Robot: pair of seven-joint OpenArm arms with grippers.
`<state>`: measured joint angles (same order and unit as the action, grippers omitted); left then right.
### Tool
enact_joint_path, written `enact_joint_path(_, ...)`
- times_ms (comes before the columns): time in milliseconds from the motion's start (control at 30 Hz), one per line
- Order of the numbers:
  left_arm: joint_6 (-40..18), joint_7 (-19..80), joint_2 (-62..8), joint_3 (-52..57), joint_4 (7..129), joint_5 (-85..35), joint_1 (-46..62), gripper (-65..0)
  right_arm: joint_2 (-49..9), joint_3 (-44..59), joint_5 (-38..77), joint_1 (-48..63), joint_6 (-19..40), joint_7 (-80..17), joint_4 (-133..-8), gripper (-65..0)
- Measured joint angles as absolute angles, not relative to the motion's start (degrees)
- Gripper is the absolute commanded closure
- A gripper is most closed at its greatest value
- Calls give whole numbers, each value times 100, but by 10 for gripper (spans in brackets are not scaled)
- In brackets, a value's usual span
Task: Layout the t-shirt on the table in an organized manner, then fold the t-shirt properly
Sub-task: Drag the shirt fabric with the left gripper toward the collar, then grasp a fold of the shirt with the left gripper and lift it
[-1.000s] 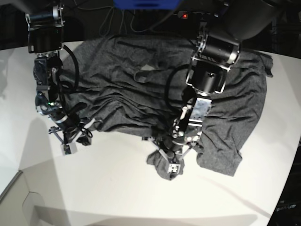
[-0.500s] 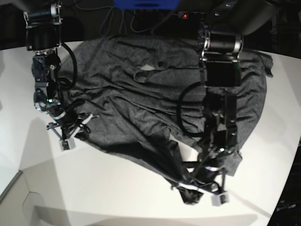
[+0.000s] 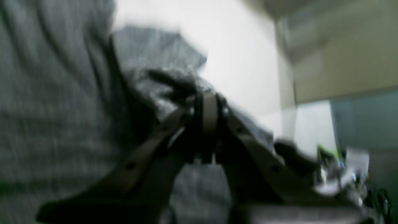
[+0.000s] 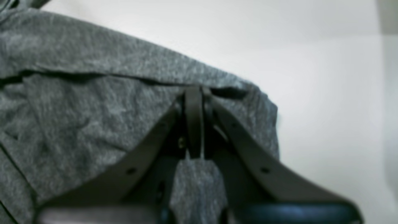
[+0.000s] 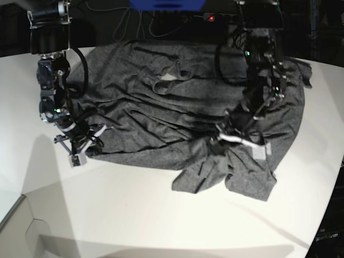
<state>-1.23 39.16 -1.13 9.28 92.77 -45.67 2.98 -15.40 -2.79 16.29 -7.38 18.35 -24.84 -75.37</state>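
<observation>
Both grippers pinching shirt

Shirt (image 5: 177, 118) rumpled across table (image 5: 123, 215), bunched lump at 5 o'clock. Right gripper (image 4: 193, 93) clenched on shirt edge at 9 o'clock. Left gripper (image 3: 209, 98) clenched on fold at 3 o'clock; view blurry.

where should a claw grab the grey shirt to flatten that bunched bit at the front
Probably the loose lower corner of the heathered dark grey knit t-shirt, coming from the near table edge: there the cloth lies crumpled and doubled over itself on the smooth white table, with its edge free to pinch and pull outward.
</observation>
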Motion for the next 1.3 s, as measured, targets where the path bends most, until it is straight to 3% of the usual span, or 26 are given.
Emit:
enact_joint_path(433,-145,3903,-381,-200,10449,-4764,725,-16,-1544,-279,1632,-738,1835,-2486,-7537,0)
enact_joint_path(667,-145,4847,-587,-193,10492,-4768,545,-297,-1553,-279,1634,-738,1835,-2480,-7537,0)
enact_joint_path(733,-150,4864,-633,-104,10613,-4831,460,-338,-1540,-279,1632,-740,1835,-2464,-7540,0)
enact_joint_path(867,-150,4888,-711,167,10597,-4729,-93,-346,-1559,-268,1636,-733,1837,-2477,-7537,0)
enact_joint_path(1067,-132,4342,-270,154,8090,-4556,-1682,-345,-1542,-279,1629,-773,1835,-2451,-7391,0)
enact_joint_path(1300,-84,2958,364,-1111,5256,-2873,-3100,-346,-1542,-279,1616,-709,1835,-2460,-7242,0)
